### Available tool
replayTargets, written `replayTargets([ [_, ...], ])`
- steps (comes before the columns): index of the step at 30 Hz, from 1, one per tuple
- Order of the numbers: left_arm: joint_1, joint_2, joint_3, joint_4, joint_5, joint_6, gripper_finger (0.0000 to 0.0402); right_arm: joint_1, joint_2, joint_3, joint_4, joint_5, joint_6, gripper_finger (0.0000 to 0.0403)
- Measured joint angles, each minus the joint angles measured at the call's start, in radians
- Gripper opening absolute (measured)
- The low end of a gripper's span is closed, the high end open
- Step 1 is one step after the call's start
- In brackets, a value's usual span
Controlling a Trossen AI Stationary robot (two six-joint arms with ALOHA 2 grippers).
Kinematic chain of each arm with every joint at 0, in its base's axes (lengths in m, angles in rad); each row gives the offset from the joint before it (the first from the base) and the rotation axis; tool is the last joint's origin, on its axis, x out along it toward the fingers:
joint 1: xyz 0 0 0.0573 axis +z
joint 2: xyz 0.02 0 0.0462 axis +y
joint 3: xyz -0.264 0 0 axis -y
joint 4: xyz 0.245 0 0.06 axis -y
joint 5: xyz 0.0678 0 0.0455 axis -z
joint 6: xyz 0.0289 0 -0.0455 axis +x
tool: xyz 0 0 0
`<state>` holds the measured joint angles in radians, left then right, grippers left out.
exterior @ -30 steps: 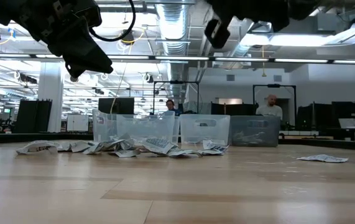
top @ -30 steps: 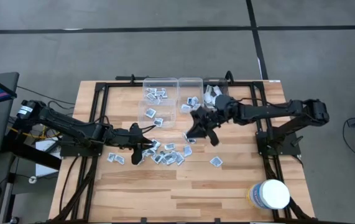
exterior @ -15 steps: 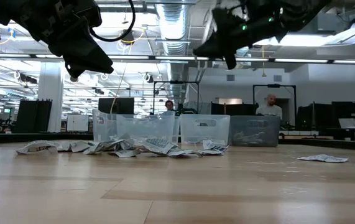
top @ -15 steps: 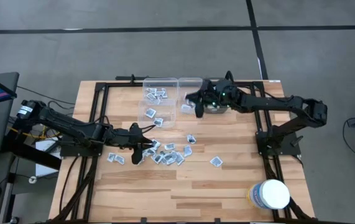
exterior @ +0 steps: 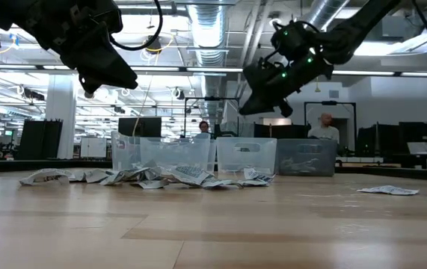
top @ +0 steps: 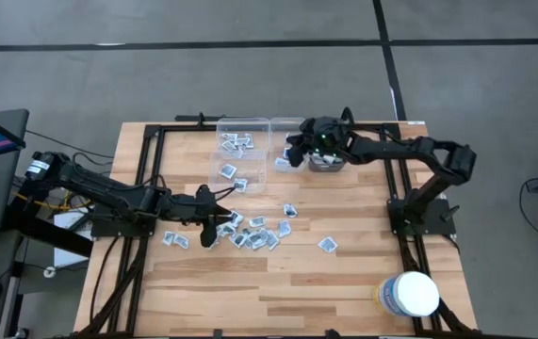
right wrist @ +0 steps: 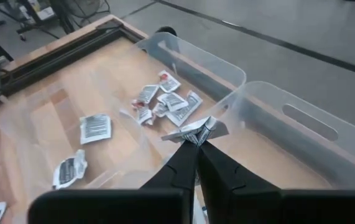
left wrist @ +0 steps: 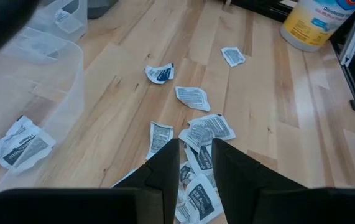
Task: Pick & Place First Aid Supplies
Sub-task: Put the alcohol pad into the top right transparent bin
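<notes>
Looking straight down from above on the whole table (top: 344, 273), both arms and the bins (top: 250, 141) at its far edge. Looking level from tabletop height across the table toward the same bins (exterior: 198, 157), with the room behind. Looking forward and down from the left wrist, close over the packets (left wrist: 196, 134) beside the bins. Looking from the right wrist, close above the bins (right wrist: 239, 118), sharing them with the other views.
</notes>
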<state>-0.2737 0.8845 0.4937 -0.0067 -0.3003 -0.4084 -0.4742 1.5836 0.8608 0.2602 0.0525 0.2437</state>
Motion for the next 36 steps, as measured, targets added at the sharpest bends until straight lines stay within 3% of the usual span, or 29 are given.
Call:
replayTargets([
  [21, 0.000, 0.000, 0.000, -0.003, -0.003, 0.000, 0.0094, 0.002, -0.015, 0.000, -0.133, 0.000, 0.027, 0.0158],
  [32, 0.000, 0.000, 0.000, 0.000, 0.010, 0.000, 0.0094, 0.022, -0.021, 0.029, -0.366, 0.211, 0.081, 0.0163],
  [36, 0.000, 0.000, 0.000, 0.003, 0.011, 0.000, 0.0094, 0.023, -0.021, 0.061, -0.401, 0.233, 0.088, 0.0155],
])
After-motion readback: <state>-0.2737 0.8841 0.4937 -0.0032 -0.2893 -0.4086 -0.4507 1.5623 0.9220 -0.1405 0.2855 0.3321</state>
